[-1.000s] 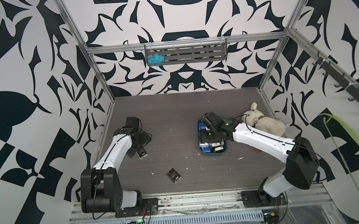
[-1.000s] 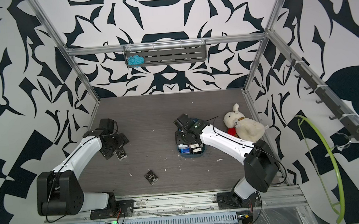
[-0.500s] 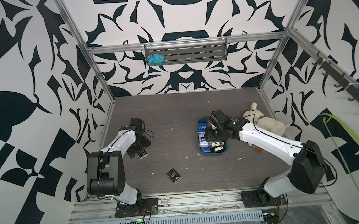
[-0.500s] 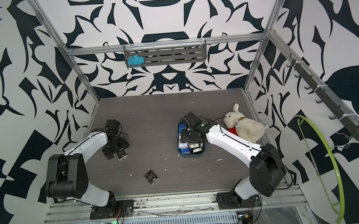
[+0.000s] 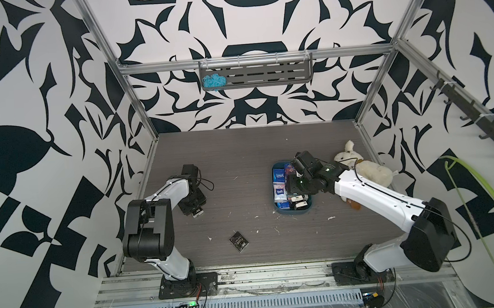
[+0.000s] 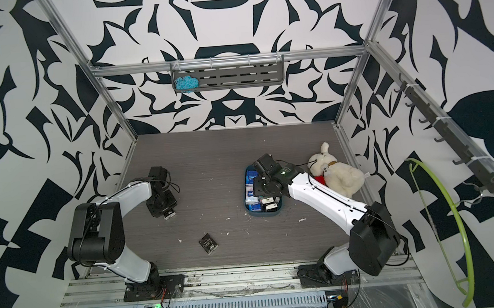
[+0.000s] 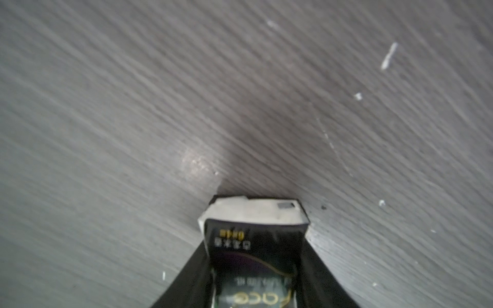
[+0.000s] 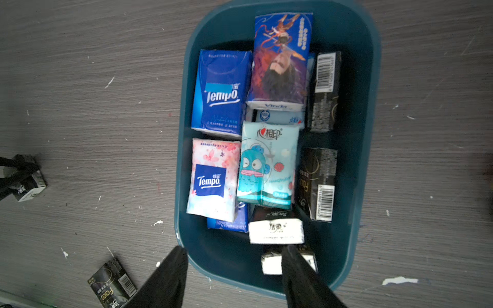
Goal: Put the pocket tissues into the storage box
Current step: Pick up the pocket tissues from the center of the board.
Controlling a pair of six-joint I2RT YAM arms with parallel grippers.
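Left of centre in both top views, the left gripper is pressed down to the dark grey wood-grain tabletop. It is clamped on a small black tissue packet with a white end. In the left wrist view its two black fingers hug the packet's long sides, likely because the narrow span is easiest to pinch on something lying flat.

Right of centre sits the shallow dark teal plastic storage box, crowded with pocket tissues — blue, pink-white, light teal and black packets, mostly flat and side by side, some overlapping. The right gripper hangs well above the box, jaws apart and nothing between them. Both fingers are over the inside.

A second black packet lies loose at lower centre, well apart from both grippers — with the clamped one, it looks like the last outside the box. A cream plush toy lies right of the box, beside the right arm.
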